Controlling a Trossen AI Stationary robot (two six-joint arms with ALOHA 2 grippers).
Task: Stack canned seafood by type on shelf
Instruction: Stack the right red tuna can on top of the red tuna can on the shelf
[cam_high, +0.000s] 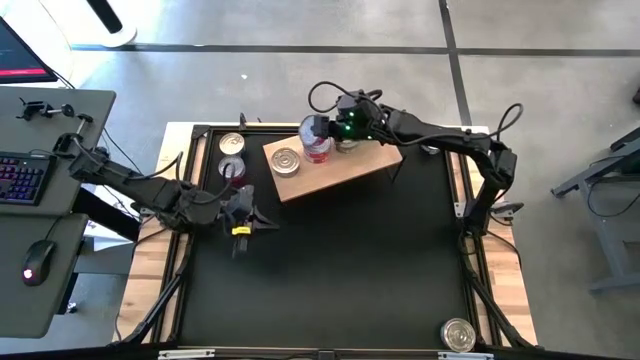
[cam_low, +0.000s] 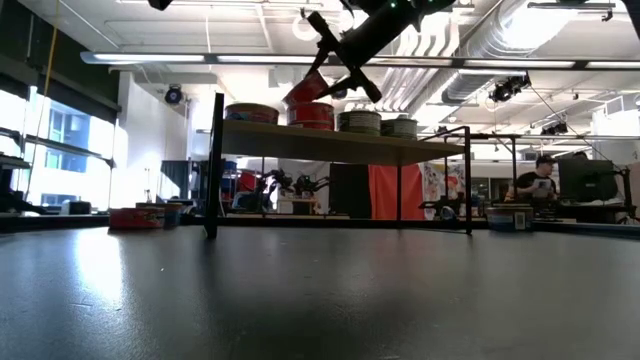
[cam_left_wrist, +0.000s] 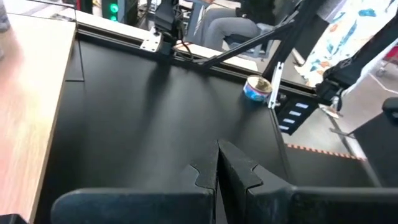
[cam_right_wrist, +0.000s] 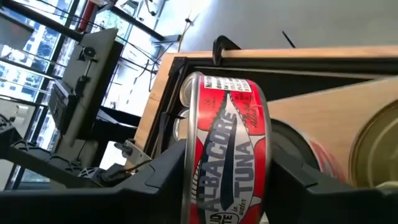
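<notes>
My right gripper (cam_high: 322, 132) pinches a red tuna can (cam_right_wrist: 227, 149) tilted above another red can (cam_low: 312, 115) on the shelf (cam_high: 345, 165). Four cans stand there, two off its left end. My left gripper (cam_left_wrist: 217, 163) rests pressed together.

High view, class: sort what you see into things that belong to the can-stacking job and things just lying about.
Job: the red tuna can between the right gripper fingers; silver-lidded can on the shelf; cans beside it; far-corner can.

Lying about: keyboard, mouse, idle left gripper.
</notes>
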